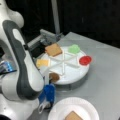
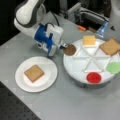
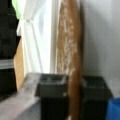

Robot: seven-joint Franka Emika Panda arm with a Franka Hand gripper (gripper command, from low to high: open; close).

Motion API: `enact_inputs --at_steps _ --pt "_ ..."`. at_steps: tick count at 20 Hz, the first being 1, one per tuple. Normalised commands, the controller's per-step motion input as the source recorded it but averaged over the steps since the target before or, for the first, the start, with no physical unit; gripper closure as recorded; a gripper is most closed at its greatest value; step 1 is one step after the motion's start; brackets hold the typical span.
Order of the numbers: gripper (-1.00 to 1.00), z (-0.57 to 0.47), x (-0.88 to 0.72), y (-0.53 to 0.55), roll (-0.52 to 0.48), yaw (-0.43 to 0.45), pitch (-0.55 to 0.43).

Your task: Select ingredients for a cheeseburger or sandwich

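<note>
While the gripper pinches the patty edge-on between closed jaws at the tray's left rim, that thin hold could slip and drop it short of the plate.

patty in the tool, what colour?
Dark brown patty, clearest in a front view, gripped by the tool.

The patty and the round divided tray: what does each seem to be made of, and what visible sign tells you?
The patty, gripped edge-on in the hand: probably moulded plastic or rubber, matte brown; the wrist view shows a pale speckled face. The tray: likely smooth white plastic, with crisp raised dividers and a soft sheen.
</note>
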Motion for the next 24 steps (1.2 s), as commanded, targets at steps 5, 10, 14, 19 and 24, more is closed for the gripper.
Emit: enact_inputs --at_steps 5,10,14,19,24 --pt "1.00 0.01 0.06 -0.15 -0.029 0.027 0.086" --pt "1.00 0.05 0.07 -0.19 -0.016 0.044 0.114" --pt "1.00 0.08 0.13 -0.15 -0.018 0.031 0.146" --pt "1.00 0.16 0.25 -0.20 -0.013 0.004 0.161" --pt "1.00 0.17 0.39 -0.29 0.009 -0.017 0.154"
